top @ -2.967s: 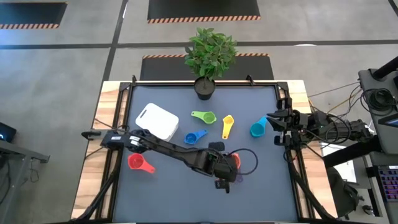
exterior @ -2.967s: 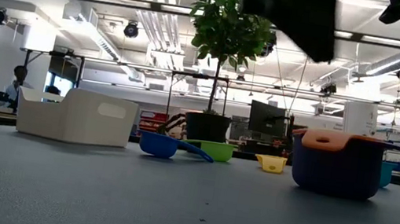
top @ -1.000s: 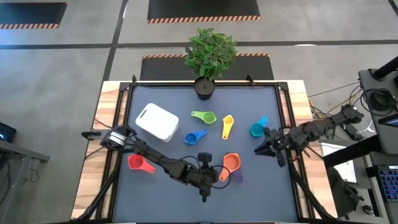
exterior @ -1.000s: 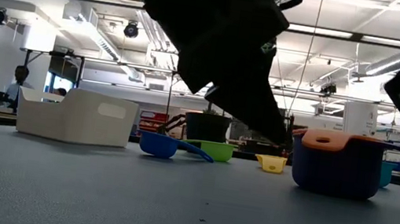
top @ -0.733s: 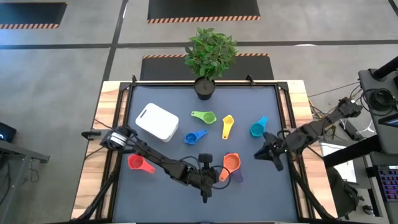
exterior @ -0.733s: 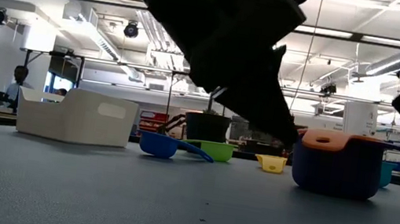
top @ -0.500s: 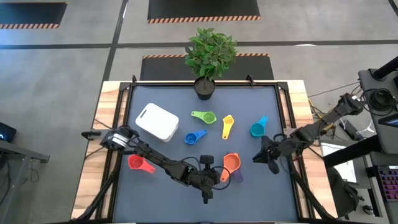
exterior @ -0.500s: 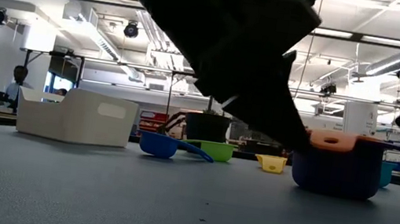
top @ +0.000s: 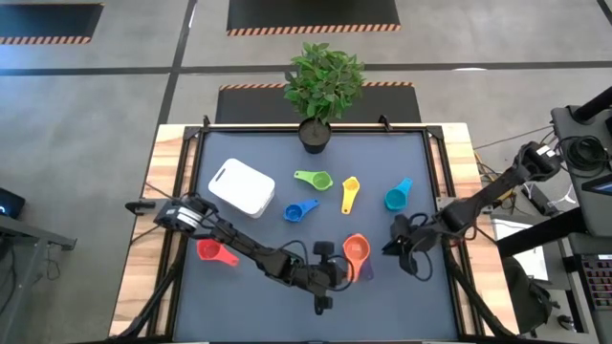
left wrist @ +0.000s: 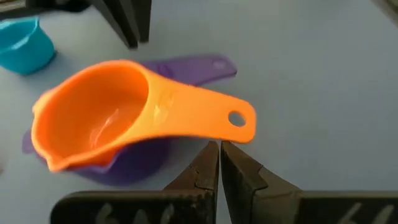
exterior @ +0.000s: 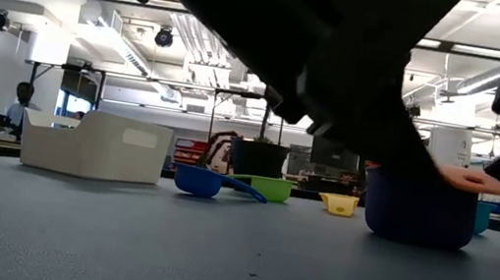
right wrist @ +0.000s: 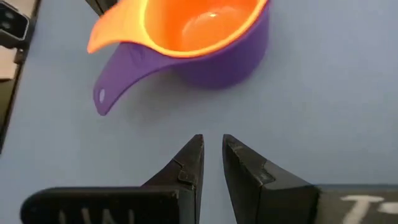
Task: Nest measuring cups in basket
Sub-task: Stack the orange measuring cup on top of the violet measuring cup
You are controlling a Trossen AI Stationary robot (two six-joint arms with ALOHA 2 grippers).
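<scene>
L gripper (left wrist: 219,163): fingers pressed together, holding nothing, low over the mat near the front edge, tips just short of the orange cup's (left wrist: 118,118) handle. R gripper (right wrist: 212,163): narrow gap only, nothing between the fingers, just beside the same stack on its right, facing the purple cup (right wrist: 211,62).

Location, from my high view: orange cup sits tilted inside the purple one, front-centre of the mat, handles pointing different ways. Red cup (top: 214,252) front-left. Blue (top: 298,210), green (top: 316,179), yellow (top: 350,194) and teal (top: 396,197) cups spread mid-table. Basket (top: 243,186) back-left, well apart from the stack, with no cups in it as far as I can see.

Handling, my judgement: thin moulded plastic, light, stiff, smooth. Will skate on the mat if nudged sideways, not fragile. Orange is loose in purple and could tip out. Best hold is across the flat handle; the bowl rim is a fallback. I'd lift purple by its handle so both travel together.

Change vs. earlier frames: R arm was parked at the right edge by the teal cup and has since swung in toward the stack. L arm was over the stack, pulled back toward the front, and now edges in again. In the low view the orange cup's handle has swung to the right. Other cups and the basket unmoved.
</scene>
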